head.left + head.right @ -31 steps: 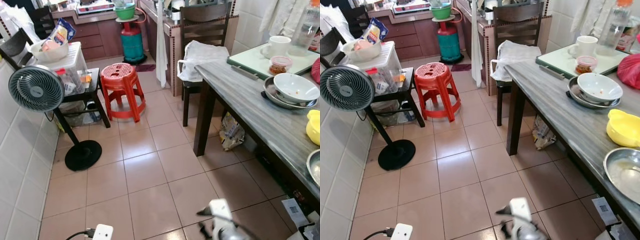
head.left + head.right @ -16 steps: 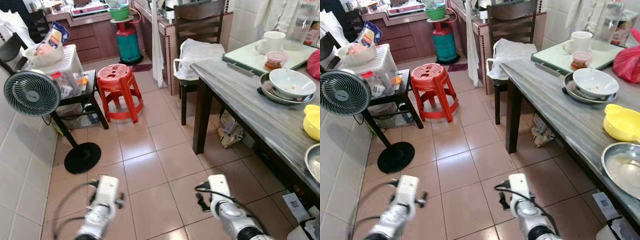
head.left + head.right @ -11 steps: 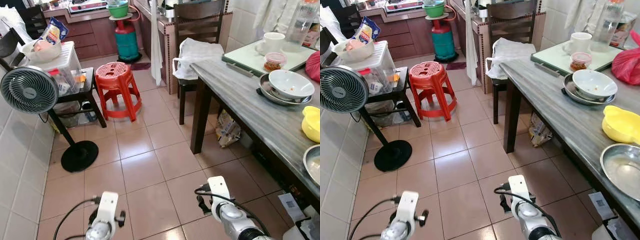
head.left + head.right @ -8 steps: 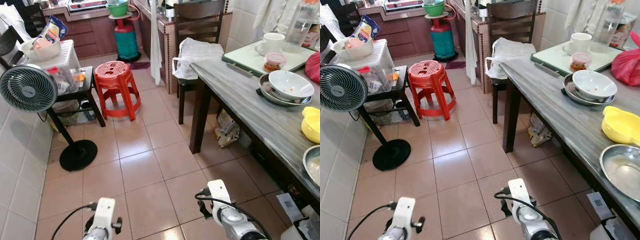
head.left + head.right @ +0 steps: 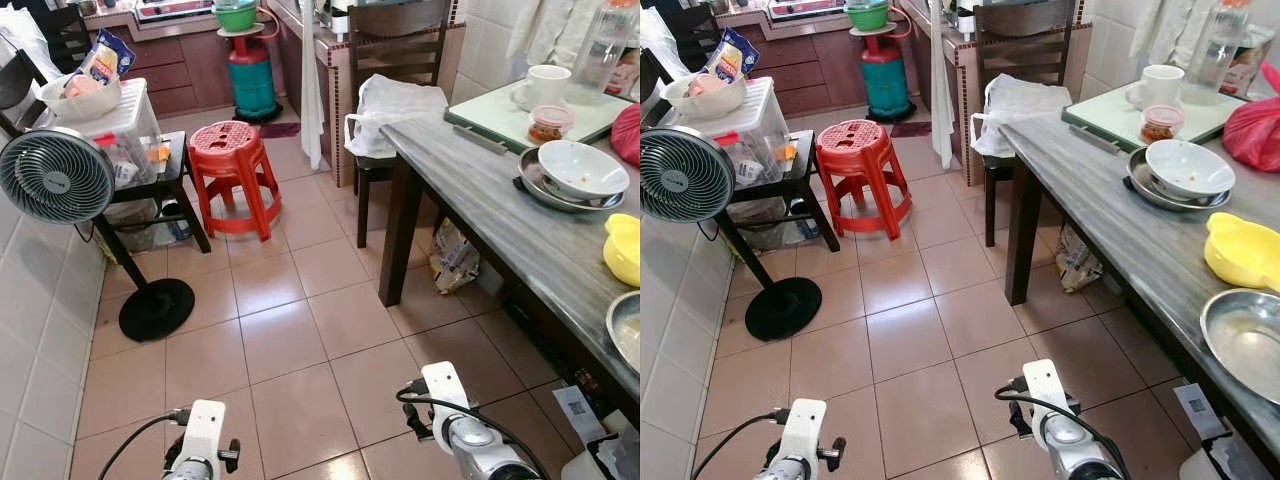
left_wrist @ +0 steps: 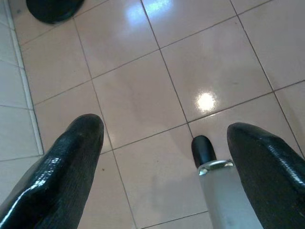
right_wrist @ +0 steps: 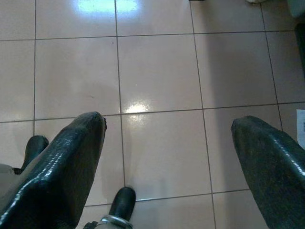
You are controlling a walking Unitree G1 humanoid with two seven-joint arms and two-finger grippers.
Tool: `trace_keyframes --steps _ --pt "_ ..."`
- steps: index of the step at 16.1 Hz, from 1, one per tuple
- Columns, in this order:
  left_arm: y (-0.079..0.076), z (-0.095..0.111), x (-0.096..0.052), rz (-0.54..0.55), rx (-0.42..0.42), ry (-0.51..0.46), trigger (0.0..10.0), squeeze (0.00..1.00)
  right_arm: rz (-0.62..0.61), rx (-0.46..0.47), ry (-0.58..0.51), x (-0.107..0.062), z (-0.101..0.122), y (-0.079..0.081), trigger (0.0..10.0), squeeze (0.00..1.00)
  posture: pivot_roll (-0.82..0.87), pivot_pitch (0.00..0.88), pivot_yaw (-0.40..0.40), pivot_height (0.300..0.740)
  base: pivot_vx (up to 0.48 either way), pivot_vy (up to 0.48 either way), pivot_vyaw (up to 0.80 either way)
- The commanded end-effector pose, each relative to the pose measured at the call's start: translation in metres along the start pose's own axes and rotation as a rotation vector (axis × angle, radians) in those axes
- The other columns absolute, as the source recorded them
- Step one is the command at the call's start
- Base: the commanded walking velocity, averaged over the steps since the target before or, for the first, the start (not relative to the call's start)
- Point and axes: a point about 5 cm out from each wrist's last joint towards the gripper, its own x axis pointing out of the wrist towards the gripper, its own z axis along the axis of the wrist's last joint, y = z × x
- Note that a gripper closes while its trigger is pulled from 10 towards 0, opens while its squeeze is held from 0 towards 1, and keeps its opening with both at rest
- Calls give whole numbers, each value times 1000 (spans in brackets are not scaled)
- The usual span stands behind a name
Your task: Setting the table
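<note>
Both arms hang low at the bottom of the frame over the tiled floor (image 5: 300,330). The left hand (image 6: 167,157) and the right hand (image 7: 167,152) have their fingers spread wide, empty. On the bench (image 5: 1120,230) at right: white bowl (image 5: 1188,166), yellow bowl (image 5: 1243,250), steel dish (image 5: 1247,343), mug (image 5: 1161,84).

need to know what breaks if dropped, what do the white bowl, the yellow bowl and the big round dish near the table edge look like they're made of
White bowl: probably glazed ceramic; glossy white with soft highlights, though melamine could look alike. It sits in a shallow grey metal dish.
Yellow bowl: likely plastic; saturated colour, dull sheen, thick moulded lip.
Big round dish: looks like stainless steel; grey reflective surface, thin rolled rim.
</note>
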Motion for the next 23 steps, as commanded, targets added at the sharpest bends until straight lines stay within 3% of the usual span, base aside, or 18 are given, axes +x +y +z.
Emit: trace_keyframes --steps 1,6,16,23 --pt "4 -7 -1 8 13 27 10000 0 21 0 3 0 -1 6 10000 0 -80 0 69 740 0 266 0" --pt "8 -15 -3 10 31 59 10000 0 28 -33 -2 0 0 6 10000 0 -77 0 70 740 0 302 106" --pt "13 -25 -5 9 53 107 10000 0 41 -41 2 0 -2 11 10000 0 -75 0 77 740 0 349 778" --pt "13 -29 -6 4 61 128 10000 0 31 -43 7 0 -4 8 10000 0 -68 0 72 740 0 44 0"
